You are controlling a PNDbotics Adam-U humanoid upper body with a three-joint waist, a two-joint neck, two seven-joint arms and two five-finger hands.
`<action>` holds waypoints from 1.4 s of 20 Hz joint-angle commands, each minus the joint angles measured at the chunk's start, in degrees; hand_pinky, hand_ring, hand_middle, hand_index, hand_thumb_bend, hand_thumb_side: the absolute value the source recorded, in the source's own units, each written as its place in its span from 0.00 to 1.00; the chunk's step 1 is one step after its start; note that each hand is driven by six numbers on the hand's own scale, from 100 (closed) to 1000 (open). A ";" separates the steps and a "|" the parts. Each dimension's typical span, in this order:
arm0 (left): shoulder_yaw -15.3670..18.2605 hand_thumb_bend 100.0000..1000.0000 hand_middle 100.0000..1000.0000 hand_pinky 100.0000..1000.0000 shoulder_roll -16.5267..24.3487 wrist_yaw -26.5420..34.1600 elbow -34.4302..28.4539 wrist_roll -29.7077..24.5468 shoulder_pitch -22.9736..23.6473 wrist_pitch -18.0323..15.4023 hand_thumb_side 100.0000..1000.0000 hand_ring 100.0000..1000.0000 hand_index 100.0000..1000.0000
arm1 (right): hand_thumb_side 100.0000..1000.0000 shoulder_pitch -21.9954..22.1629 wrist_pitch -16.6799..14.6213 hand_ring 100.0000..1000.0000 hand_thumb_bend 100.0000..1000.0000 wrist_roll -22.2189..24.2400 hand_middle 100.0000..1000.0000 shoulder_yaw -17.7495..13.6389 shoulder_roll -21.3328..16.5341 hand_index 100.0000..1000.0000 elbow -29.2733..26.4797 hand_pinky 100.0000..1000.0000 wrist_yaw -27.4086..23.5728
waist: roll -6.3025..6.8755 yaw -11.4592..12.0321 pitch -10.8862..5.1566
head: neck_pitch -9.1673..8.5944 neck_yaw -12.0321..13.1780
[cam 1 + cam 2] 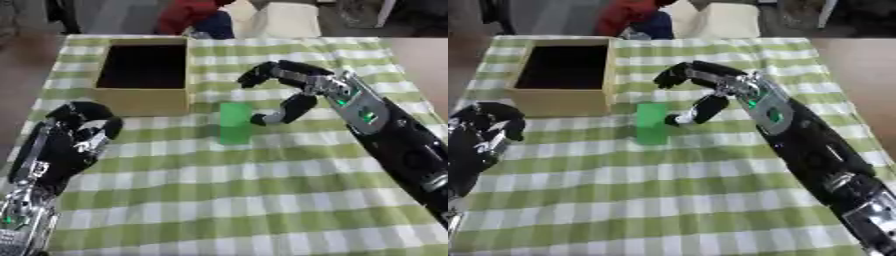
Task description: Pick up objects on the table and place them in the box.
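While our right hand (293,97) arches open-fingered beside one green block (234,123), left hand (80,131) hovers half-open — one box (140,100), checkered tablecloth (262,200).

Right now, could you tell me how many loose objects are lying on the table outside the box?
1: a green block on the cloth, just right of the box and beside the right hand. The box's dark inside may hide more.

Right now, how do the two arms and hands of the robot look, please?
Both arms are mostly black. The right hand has black fingers with silver metal parts at the knuckles; its forearm carries a grey plate with small green lights. The left hand is black with silver-white parts, and its forearm shows silver metal and a green light low down.
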 commanded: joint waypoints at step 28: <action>-0.06 0.51 0.55 0.45 0.40 -0.19 -1.52 -0.20 -0.74 -0.10 0.16 0.68 0.59 | 0.22 -0.90 0.17 0.82 0.39 1.90 0.76 1.20 1.37 0.89 -0.69 0.85 7.25 | 0.21 0.30 -1.15 | 0.44 -0.38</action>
